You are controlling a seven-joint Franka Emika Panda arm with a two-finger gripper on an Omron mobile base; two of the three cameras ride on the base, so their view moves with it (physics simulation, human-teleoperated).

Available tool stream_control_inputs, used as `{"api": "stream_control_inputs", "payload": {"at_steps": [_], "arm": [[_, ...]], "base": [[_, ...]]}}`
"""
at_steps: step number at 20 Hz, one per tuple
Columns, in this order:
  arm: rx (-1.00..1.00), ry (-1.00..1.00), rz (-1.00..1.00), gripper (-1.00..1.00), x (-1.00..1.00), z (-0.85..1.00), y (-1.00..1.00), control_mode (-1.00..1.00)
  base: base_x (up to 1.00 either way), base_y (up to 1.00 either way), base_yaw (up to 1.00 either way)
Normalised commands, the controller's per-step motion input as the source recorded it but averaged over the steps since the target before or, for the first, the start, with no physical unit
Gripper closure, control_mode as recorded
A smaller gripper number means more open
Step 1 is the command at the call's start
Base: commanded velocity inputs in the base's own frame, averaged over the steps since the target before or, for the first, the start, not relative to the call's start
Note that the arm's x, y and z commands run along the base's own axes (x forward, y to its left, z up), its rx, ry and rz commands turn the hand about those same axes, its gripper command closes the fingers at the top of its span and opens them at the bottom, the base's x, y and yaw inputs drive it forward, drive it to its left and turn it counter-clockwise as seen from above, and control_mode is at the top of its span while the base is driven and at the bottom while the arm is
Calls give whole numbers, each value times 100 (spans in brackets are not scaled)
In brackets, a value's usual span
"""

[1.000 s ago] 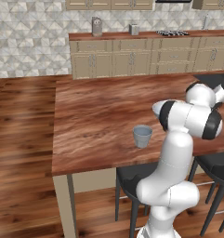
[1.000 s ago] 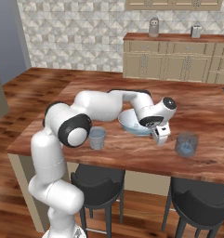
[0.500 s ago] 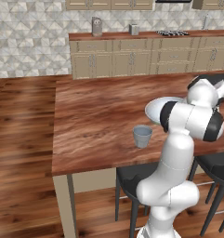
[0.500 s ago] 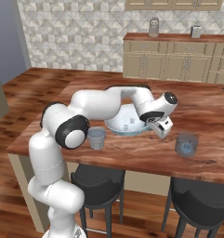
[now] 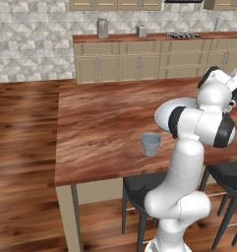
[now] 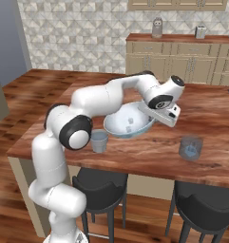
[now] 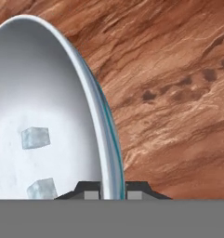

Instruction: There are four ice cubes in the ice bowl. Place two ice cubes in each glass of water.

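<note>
You are looking at a home kitchen: beige cabinets (image 5: 139, 61) with drawers line the far wall under a wooden worktop, a patterned stone-tile backsplash (image 5: 31, 39) rises behind them, a cooktop (image 5: 181, 35) sits on that worktop, and dark stools (image 6: 99, 187) are tucked under the wooden table (image 5: 105, 128).

No readable text anywhere (nor any labels).

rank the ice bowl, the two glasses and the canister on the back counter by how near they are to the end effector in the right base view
1. Ice bowl: its rim sits between the shut fingers of the end effector.
2. Right glass: on the table, right of the bowl and nearer the camera.
3. Left glass: by the bowl's left edge, under the arm.
4. Canister: on the far back counter.
</note>
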Motion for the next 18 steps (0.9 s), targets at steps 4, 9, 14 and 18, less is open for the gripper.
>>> {"api": "stream_control_inputs", "payload": {"at_steps": [4, 9, 14, 18], "arm": [[-19, 6, 8, 100, -1, 13, 0, -100], [-18, 7, 0, 100, 0, 9, 1, -100], [-8, 0, 0, 100, 10, 1, 26, -100], [-10, 0, 0, 100, 11, 1, 26, -100]], "base": [[0, 0, 0], [0, 0, 0], [0, 0, 0], [0, 0, 0]]}}
